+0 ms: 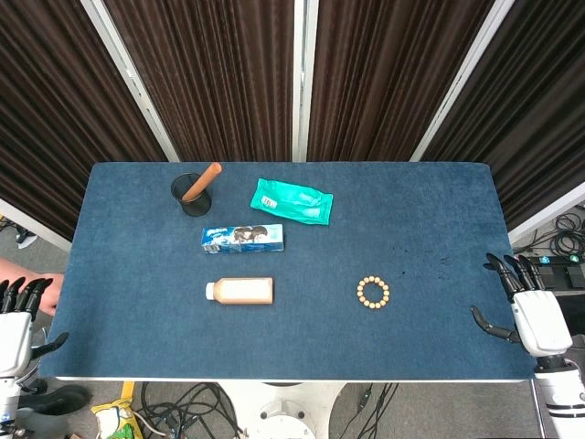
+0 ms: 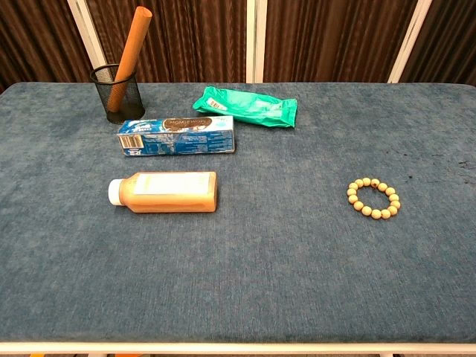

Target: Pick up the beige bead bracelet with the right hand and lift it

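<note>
The right hand (image 1: 528, 309) hangs off the tabletop's (image 1: 430, 210) right edge, fingers spread, grasping nothing. The beige bead bracelet (image 1: 373, 292) lies flat on the tabletop, well apart from it.

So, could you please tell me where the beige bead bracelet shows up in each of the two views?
Head view: the bead bracelet lies right of centre, on the near half of the table.
Chest view: it lies at the right, about mid-height.
Shared landmark: the orange bottle lying on its side, level with it to the left.
</note>
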You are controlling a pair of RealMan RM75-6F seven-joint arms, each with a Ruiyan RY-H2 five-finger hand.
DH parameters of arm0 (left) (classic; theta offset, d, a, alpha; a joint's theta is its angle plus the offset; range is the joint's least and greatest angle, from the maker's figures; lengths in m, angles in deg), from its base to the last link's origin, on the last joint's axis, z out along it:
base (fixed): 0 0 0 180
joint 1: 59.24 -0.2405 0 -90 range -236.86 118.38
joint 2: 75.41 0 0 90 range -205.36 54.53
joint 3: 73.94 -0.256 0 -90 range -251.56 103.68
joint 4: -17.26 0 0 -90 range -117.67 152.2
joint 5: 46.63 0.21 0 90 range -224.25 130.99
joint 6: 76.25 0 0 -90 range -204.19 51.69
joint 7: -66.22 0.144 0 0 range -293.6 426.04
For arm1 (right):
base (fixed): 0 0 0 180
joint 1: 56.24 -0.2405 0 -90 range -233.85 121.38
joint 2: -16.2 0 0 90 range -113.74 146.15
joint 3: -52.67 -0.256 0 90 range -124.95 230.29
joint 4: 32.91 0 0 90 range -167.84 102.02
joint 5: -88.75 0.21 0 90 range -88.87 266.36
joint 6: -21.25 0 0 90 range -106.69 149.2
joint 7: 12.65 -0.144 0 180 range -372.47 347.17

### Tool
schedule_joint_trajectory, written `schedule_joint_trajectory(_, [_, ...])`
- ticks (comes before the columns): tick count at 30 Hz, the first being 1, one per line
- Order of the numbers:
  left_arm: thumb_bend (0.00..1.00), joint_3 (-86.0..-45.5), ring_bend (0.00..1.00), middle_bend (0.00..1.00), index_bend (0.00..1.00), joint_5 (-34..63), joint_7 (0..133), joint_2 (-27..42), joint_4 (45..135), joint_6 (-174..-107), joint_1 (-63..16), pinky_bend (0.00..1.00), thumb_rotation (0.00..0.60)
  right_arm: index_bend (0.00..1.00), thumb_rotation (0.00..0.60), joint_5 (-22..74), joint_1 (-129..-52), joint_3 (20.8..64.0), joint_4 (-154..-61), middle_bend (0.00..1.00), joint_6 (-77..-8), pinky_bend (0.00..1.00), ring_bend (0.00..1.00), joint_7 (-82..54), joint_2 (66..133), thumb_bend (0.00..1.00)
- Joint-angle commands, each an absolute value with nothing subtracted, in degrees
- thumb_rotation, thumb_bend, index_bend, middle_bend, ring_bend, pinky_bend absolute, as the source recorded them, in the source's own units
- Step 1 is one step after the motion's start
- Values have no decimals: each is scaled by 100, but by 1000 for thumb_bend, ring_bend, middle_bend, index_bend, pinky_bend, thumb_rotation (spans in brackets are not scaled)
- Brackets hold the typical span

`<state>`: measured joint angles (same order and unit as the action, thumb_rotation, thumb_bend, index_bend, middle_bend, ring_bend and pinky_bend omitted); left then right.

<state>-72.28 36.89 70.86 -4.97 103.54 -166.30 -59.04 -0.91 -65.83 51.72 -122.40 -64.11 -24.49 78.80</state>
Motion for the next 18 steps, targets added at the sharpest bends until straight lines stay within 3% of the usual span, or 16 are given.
schedule_joint_trajectory(1, [0,-7240,57,158,164,3714,7017,-505,10346,-16674,-5947,0,600,48,396,-129,-6589,5168,-12232,206,-6397,61,64,-2429,7896,290])
schedule_joint_trajectory(4, [0,-7262,57,158,164,3752,6944,-508,10326,-16696,-5978,0,600,49,402,-215,-6626,5175,-12233,206,-6346,67,64,-2424,7907,291])
schedule_joint_trajectory(8, [0,-7276,57,158,164,3781,6891,-512,10324,-16687,-5992,0,600,48,467,-450,-6871,5191,-12247,218,-6041,73,64,-2309,7948,300])
schedule_joint_trajectory(11, [0,-7274,57,158,164,3821,6887,-525,10352,-16690,-5986,0,600,62,491,-560,-7234,5167,-12218,252,-5511,78,64,-2040,8074,303])
schedule_joint_trajectory(15, [0,-7283,58,158,164,3829,6888,-549,10396,-16692,-6007,0,600,163,577,-472,-7781,5072,-12013,317,-4627,91,64,-1488,8455,258])
schedule_joint_trajectory(18, [0,-7296,57,158,164,3811,6877,-569,10425,-16672,-6028,0,600,213,597,-380,-8144,5055,-11723,339,-4008,108,67,-1154,8870,221])
